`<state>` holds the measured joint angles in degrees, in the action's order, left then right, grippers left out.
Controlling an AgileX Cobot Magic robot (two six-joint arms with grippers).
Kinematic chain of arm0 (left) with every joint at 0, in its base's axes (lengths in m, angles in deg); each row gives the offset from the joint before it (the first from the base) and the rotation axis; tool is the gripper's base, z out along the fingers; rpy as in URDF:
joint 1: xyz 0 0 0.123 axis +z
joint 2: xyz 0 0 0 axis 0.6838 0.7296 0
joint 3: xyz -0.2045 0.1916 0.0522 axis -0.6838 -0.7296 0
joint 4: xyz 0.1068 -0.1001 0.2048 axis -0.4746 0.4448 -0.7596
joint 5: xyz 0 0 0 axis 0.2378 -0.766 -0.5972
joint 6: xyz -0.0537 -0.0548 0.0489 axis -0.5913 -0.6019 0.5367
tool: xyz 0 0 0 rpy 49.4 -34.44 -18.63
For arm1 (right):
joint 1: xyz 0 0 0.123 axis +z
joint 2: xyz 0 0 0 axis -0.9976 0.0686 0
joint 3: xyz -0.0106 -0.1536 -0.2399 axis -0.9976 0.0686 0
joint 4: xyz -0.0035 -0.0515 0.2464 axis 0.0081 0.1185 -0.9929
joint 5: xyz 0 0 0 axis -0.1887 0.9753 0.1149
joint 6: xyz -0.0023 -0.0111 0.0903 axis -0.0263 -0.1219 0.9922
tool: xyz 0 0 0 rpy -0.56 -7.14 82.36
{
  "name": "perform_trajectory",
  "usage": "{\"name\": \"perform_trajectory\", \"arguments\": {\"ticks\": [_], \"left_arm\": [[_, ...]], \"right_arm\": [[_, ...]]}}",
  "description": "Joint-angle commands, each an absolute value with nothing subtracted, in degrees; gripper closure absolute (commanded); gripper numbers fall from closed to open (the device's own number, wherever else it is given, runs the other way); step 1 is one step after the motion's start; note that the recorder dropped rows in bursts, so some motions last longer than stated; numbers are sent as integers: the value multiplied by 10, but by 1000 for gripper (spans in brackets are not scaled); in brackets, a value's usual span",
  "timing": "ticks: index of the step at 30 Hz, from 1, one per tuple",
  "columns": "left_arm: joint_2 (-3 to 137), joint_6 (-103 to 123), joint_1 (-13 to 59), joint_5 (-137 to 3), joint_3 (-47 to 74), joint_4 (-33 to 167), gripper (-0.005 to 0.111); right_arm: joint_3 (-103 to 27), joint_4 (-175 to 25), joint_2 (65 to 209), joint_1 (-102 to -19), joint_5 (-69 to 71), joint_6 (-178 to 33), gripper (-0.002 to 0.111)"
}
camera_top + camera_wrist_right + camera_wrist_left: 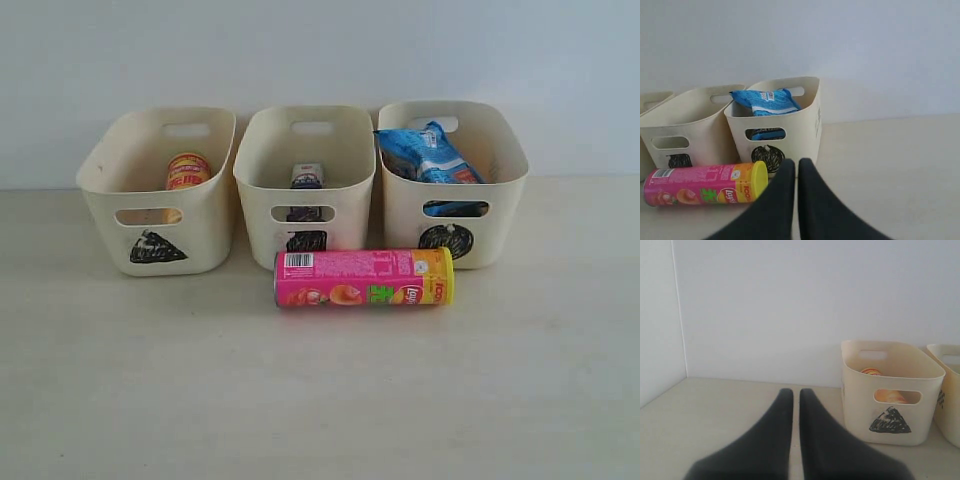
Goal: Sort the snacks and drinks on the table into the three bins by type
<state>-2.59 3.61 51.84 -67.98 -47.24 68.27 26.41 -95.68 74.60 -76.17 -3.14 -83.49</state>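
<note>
A pink-yellow chip tube (363, 277) lies on its side on the table (320, 400) in front of the middle and right bins. The triangle bin (160, 190) holds a yellow-red tube (187, 170). In the square bin (306, 185) stands a dark carton with a white top (306, 176). A blue bag (428, 153) sticks out of the circle bin (452, 182). Neither arm shows in the exterior view. My left gripper (796, 392) is shut and empty, to the left of the triangle bin (890, 390). My right gripper (797, 162) is shut and empty, well back from the pink tube's (702, 184) yellow lid, in front of the circle bin (775, 127).
A pale wall rises right behind the bins. In the left wrist view a side wall meets the table at the far left. The table spreads bare in front of the tube.
</note>
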Motion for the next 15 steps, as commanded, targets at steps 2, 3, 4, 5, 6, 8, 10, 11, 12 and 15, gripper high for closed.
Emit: {"name": "perform_trajectory", "arguments": {"ticks": [2, 3, 4, 5, 6, 8, 10, 11, 12, 15], "left_arm": [[-28, 34, 521, -678, -472, 688, 102], [-28, 34, 521, -678, -472, 688, 102], [-28, 34, 521, -678, -472, 688, 102], [-28, 34, 521, -678, -472, 688, 102], [-28, 34, 521, -678, -472, 688, 102], [-28, 34, 521, -678, -472, 688, 102], [-28, 34, 521, -678, -472, 688, 102], [-28, 34, 521, -678, -472, 688, 102], [-28, 34, 521, -678, -472, 688, 102], [-28, 34, 521, -678, -472, 688, 102]], "right_arm": [[267, -959, 743, -763, -34, -836, 108], [267, -959, 743, -763, -34, -836, 108], [267, -959, 743, -763, -34, -836, 108], [267, -959, 743, -763, -34, -836, 108], [267, -959, 743, -763, -35, -836, 108], [267, -959, 743, -763, -39, -840, 108], [267, -959, 743, -763, -39, -868, 108], [267, -959, 743, -763, -40, -891, 108], [267, -959, 743, -763, -39, -900, 108], [267, -959, 743, -763, -42, -915, 108]]}}
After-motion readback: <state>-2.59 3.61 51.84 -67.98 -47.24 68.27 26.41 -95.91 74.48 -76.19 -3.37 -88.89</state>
